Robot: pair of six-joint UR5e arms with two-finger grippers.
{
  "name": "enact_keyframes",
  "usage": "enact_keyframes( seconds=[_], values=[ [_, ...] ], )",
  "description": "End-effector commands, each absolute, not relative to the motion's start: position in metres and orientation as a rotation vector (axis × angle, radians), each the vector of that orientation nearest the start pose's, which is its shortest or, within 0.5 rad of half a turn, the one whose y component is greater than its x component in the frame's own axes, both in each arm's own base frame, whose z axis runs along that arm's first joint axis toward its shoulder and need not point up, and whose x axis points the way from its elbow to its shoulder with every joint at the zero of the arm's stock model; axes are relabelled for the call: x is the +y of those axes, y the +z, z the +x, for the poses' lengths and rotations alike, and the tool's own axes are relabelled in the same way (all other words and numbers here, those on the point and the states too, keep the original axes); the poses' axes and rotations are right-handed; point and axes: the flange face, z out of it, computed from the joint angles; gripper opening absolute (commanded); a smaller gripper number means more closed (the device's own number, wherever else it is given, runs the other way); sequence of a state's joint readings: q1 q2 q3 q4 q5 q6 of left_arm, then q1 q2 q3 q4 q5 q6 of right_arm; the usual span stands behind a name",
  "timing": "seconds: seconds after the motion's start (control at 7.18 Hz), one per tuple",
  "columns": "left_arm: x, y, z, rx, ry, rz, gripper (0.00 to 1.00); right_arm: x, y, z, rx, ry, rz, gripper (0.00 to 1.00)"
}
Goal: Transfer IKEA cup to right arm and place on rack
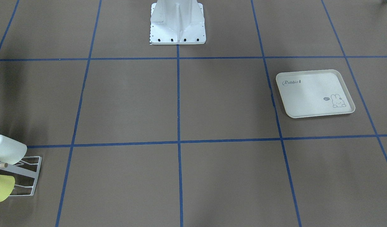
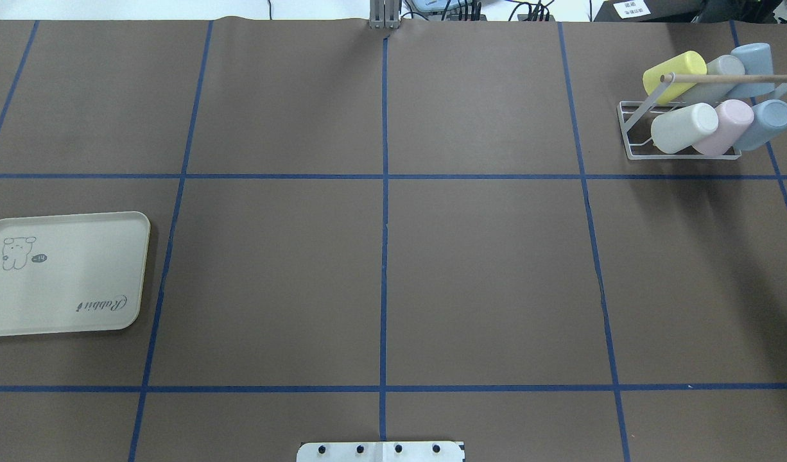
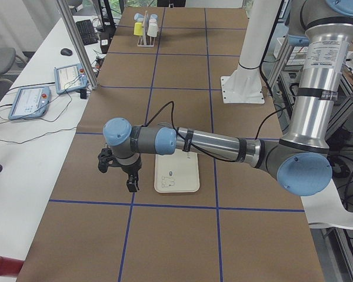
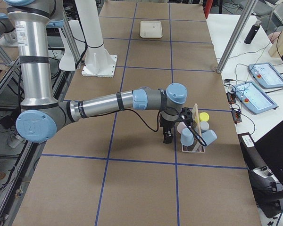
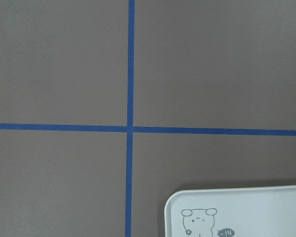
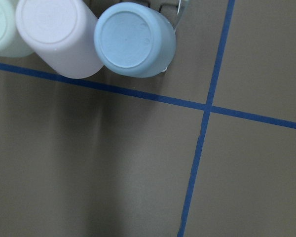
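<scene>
At mid-left the left gripper (image 3: 130,183) hangs just beside the tray (image 2: 79,301), at upper right the right gripper (image 4: 167,137) crowds the rack (image 2: 626,136) bearing all six cups (image 2: 682,128); whether either grip is open or shut cannot be told, and a careless swing could dislodge one.

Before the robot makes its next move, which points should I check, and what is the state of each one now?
1. A cup waiting on the tray for pick-up: not ok, no cup shows on it.
2. Cups seated on the rack: ok, six cups lean on it in two rows.
3. Left gripper open or shut: cannot tell. Only the left side view shows it, hanging near the tray.
4. Right gripper open or shut: cannot tell. Only the right side view shows it, close beside the rack.
</scene>
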State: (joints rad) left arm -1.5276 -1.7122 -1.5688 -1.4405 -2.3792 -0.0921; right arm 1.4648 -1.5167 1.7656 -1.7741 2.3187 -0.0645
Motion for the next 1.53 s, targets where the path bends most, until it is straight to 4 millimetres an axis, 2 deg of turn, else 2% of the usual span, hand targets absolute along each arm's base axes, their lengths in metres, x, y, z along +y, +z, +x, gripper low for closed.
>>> enact_keyframes(
  seconds=[0.0,0.42,0.7,1.11,1.25,1.39],
  values=[
    [-0.549,0.61,-0.039,0.806,-0.049,-0.06,1.0,-0.514,0.553,0.016,-0.767,-0.165,0.04,1.0],
    [-0.521,0.625,-0.043,0.81,-0.017,0.035,1.0,-0.511,0.535,0.017,-0.763,-0.185,0.079,1.0],
    [-0.521,0.628,-0.042,0.812,-0.019,0.033,1.0,-0.51,0.537,0.017,-0.763,-0.183,0.078,1.0],
    [-0.526,0.617,-0.042,0.813,-0.017,0.051,1.0,-0.512,0.535,0.017,-0.763,-0.185,0.081,1.0],
    [-0.527,0.606,-0.042,0.813,-0.009,0.07,1.0,-0.511,0.537,0.017,-0.761,-0.185,0.079,1.0],
    [-0.525,0.608,-0.042,0.814,-0.01,0.067,1.0,-0.51,0.536,0.017,-0.763,-0.184,0.08,1.0]
  ],
)
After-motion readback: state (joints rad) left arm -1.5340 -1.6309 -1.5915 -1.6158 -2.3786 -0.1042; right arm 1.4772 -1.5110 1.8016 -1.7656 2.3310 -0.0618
